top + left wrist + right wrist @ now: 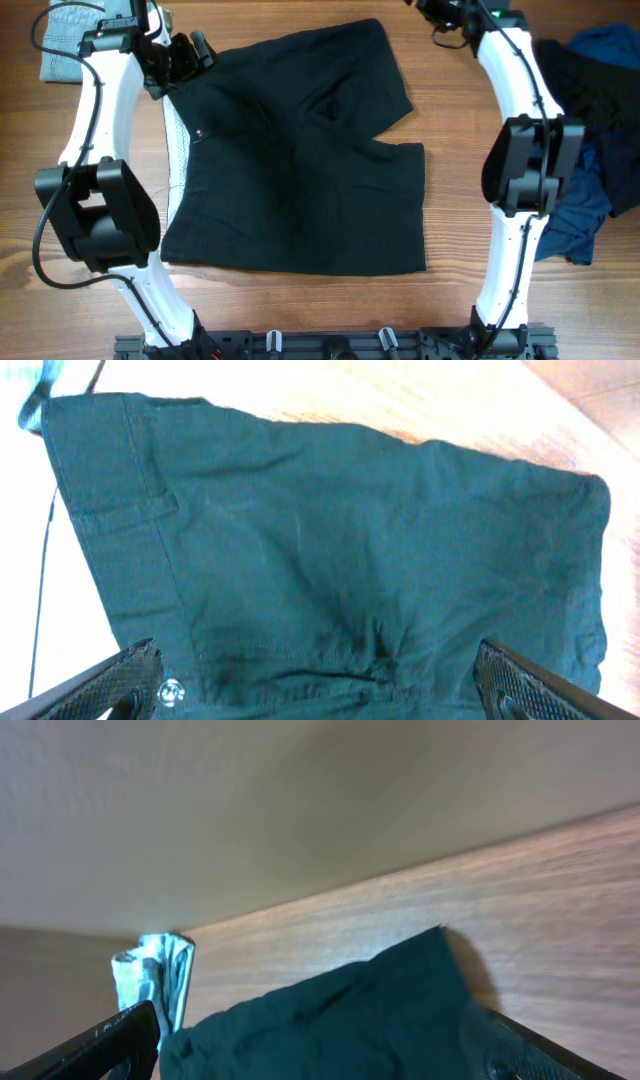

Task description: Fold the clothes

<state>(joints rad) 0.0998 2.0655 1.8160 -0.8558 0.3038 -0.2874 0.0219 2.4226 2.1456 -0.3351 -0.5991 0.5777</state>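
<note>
The black shorts (pixel 300 160) lie spread flat in the middle of the wooden bench (pixel 30 200). The waistband is to the left and the two wide legs point right, one far and one near, with a notch between them. A strip of pale lining (pixel 178 140) shows along the waistband edge, and a small metal button (pixel 203 131) sits just inside it. The button face is too small to read any marking. In the left wrist view a belt loop (pixel 125 510) crosses the waistband.

The left pincer (pixel 190 52) hangs over the far left corner of the shorts. Its fingers are spread wide with nothing between them. The left arm's dark elbow block (pixel 100 215) hangs over the near left edge of the cloth and hides a little of it.

The right pincer (pixel 320 1025) is at the far edge of the bench beyond the far leg, also spread wide and empty. Its arm runs down the right side, between the shorts and a heap of royal-blue and navy garments (pixel 600 130), and its elbow covers part of that heap.

A folded light-blue denim garment (pixel 68 35) lies at the far left corner, partly behind the left arm. A black cable (pixel 40 250) loops beside the left arm's elbow. The black base rail (pixel 330 345) runs along the near edge.
</note>
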